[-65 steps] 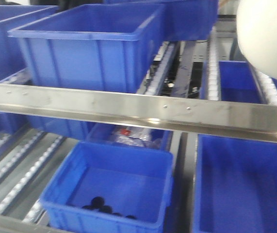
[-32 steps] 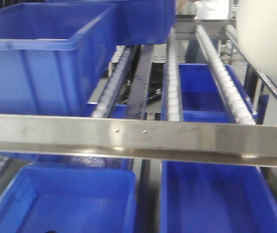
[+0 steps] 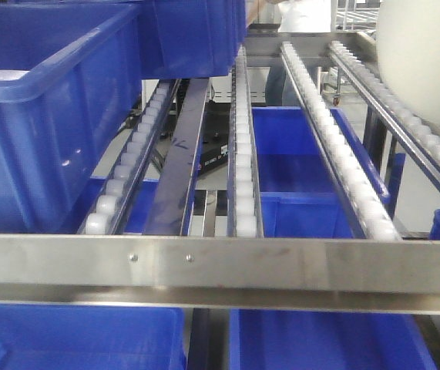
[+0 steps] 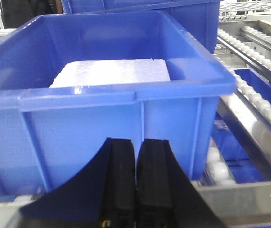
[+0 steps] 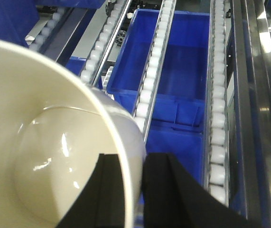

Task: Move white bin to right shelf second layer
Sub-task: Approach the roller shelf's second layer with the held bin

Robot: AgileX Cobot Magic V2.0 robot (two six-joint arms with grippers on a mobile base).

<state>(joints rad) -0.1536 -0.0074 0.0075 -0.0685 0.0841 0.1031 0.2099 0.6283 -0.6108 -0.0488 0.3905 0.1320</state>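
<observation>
Right now we are pinching the rim of the smooth cream-white plastic bin with our right gripper, holding it above the sloped steel roller rack level; our left gripper is clenched empty beside a blue rectangular plastic crate.

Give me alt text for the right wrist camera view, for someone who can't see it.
The right hand grips the rim of the white bin, one finger inside and one outside, holding it above roller rails. Below the rails sits an open blue crate, which looks empty.
</observation>
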